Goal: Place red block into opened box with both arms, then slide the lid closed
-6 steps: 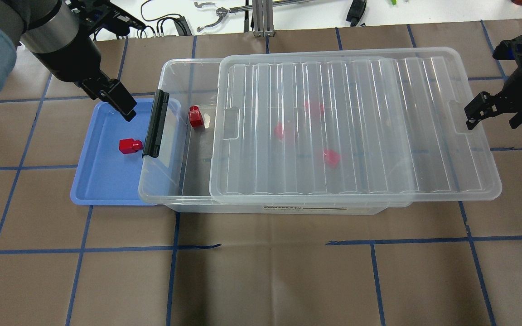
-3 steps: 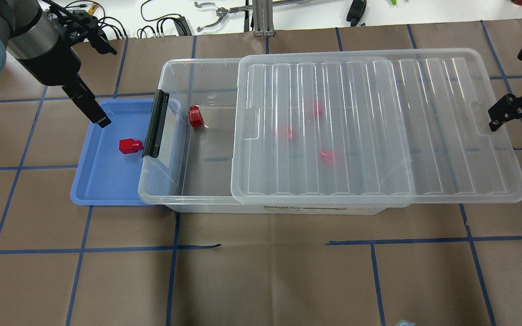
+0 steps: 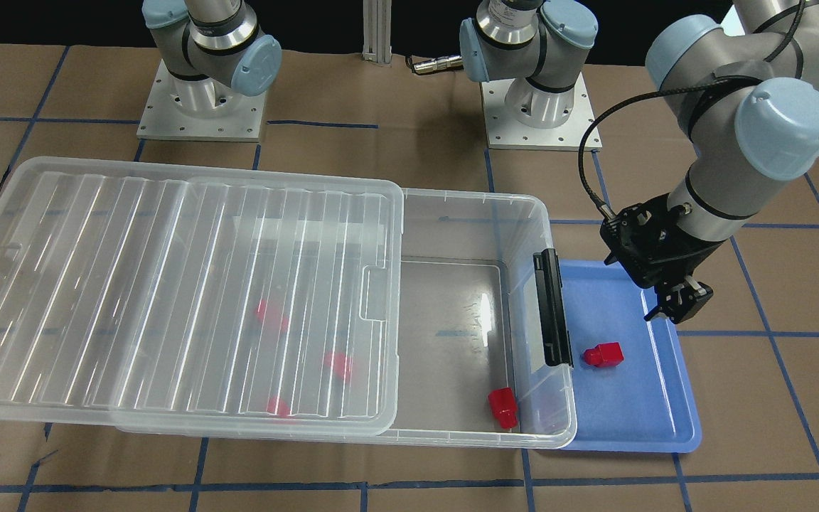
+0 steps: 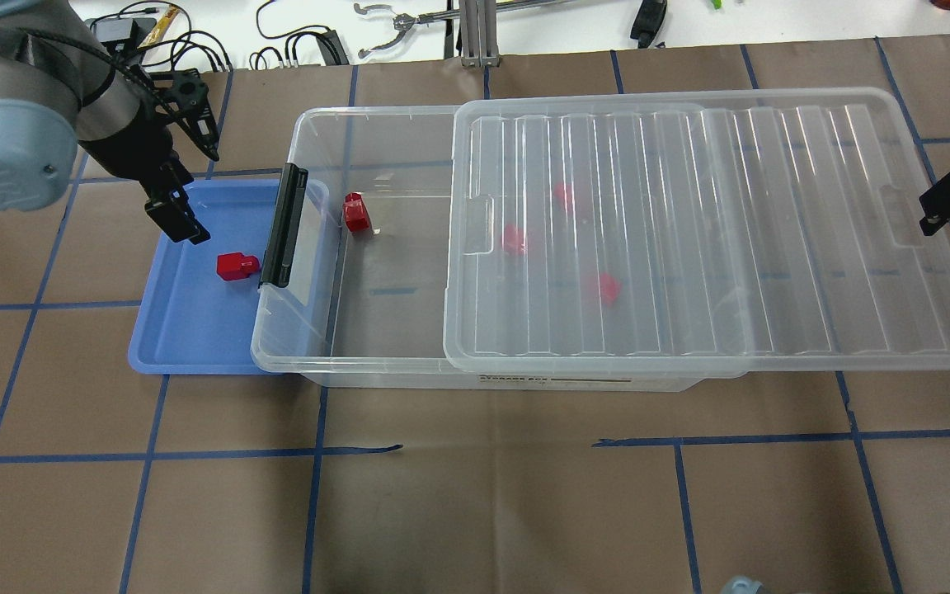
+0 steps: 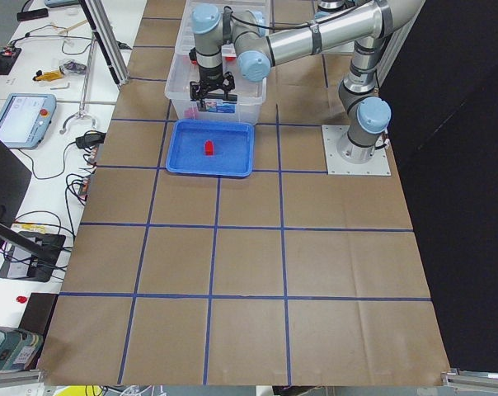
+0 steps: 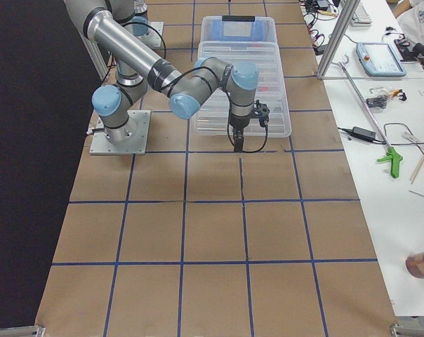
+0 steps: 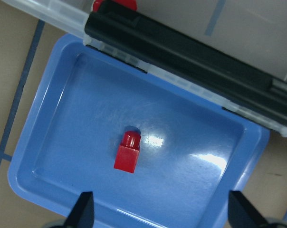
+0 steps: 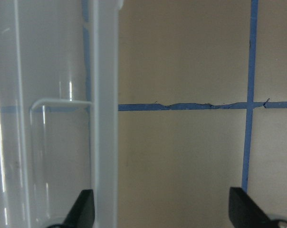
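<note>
One red block [image 4: 236, 266] lies on its side in the blue tray [image 4: 186, 346], and it also shows in the left wrist view [image 7: 127, 153]. My left gripper [image 4: 182, 223] hangs open above the tray's far left part, a little beyond this block, with nothing between its fingers [image 7: 85, 209]. The clear box [image 4: 310, 132] holds another red block [image 4: 355, 213] near its black clip bar [image 4: 285, 223]. Three more blocks [image 4: 513, 239] show blurred under the lid [image 4: 689, 231]. The lid covers the box's right part and overhangs its right end. My right gripper [image 4: 941, 202] is open at the lid's right short edge [image 8: 105, 118].
The blue tray tucks under the box's left end. Cables and tools lie on the white bench [image 4: 409, 25] beyond the table's far edge. Brown paper with a blue tape grid [image 4: 475, 462] covers the table.
The lid has slid to the right, uncovering more of the box's left part. My right gripper moved right with it. My left gripper came down, over the tray's far left part.
</note>
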`<state>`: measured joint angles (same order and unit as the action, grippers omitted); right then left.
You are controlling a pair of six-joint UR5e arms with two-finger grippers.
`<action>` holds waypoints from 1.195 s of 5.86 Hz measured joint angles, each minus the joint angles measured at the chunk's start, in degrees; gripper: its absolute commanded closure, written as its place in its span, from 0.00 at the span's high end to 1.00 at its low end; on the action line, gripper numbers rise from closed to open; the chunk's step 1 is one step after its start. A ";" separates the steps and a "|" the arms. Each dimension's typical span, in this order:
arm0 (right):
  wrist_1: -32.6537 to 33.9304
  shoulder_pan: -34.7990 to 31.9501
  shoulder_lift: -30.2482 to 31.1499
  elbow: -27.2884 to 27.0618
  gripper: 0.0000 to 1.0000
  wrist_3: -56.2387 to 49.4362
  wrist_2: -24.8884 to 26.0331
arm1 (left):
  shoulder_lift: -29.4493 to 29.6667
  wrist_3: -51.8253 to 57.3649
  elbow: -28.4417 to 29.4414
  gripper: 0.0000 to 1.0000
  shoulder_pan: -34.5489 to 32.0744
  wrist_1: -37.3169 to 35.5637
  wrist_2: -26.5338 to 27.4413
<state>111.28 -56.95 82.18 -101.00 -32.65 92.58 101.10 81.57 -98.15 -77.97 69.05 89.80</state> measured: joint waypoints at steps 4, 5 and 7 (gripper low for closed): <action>-13.21 -5.09 4.19 10.23 1.00 7.47 -0.48 | 6.88 14.15 -3.27 0.98 4.24 -6.93 -0.70; -18.48 -9.73 4.81 14.38 1.00 12.40 -0.59 | 8.59 14.77 -3.27 0.98 4.27 -7.39 -0.95; -25.13 -22.19 5.08 20.63 1.00 24.43 -0.65 | 12.27 15.30 -3.24 0.98 4.21 -10.48 -1.67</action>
<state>86.15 -79.14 87.27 -80.36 -8.21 91.93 113.38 96.87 -101.39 -73.76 58.56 88.13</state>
